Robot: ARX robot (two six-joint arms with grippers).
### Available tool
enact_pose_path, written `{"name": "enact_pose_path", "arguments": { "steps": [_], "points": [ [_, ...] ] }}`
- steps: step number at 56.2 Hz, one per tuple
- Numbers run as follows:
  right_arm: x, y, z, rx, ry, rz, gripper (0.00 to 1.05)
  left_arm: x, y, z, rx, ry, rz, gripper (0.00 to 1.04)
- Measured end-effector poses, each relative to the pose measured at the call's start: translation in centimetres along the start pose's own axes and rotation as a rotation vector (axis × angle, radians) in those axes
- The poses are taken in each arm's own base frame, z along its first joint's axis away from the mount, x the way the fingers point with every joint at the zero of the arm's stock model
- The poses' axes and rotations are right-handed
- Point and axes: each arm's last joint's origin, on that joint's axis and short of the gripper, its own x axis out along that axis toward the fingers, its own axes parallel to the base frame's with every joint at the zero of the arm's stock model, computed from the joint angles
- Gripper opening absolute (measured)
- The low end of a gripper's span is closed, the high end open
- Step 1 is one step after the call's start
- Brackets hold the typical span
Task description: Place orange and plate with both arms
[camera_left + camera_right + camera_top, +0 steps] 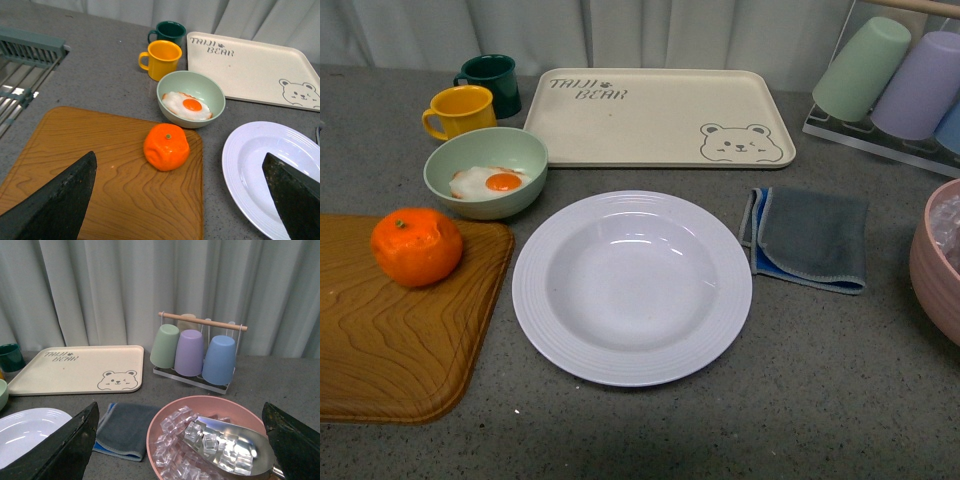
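One orange (166, 146), ahead of left hand (179, 153), untouched

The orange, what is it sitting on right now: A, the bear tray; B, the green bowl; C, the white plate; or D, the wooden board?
D: the orange rests on the brown wooden board, apart from the white plate beside it.

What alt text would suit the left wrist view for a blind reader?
An orange sits on a wooden board, framed by the left arm's dark, wide-open jaws. Nearby are a white plate and a green bowl holding a fried egg.
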Motion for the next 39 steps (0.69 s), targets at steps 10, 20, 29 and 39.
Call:
{"name": "enact_pose_path", "arguments": {
  "steps": [10, 20, 29, 39],
  "points": [
    [0.0, 0.0, 0.0, 0.000, 0.000, 0.000, 0.95, 5.0, -1.4, 0.2, 0.021, 0.111, -0.044, 0.98],
    [0.0, 0.0, 0.0, 0.000, 0.000, 0.000, 0.95, 9.8, -2.1, -1.3, 0.056, 0.268, -0.037, 0.98],
    [0.0, 0.0, 0.0, 0.000, 0.000, 0.000, 0.95, 12.8, -2.2, -2.4, 0.084, 0.339, -0.017, 0.98],
    [0.0, 0.0, 0.0, 0.000, 0.000, 0.000, 0.95, 14.9, -2.1, -3.3, 0.114, 0.363, 0.005, 0.98]
  ]
}}
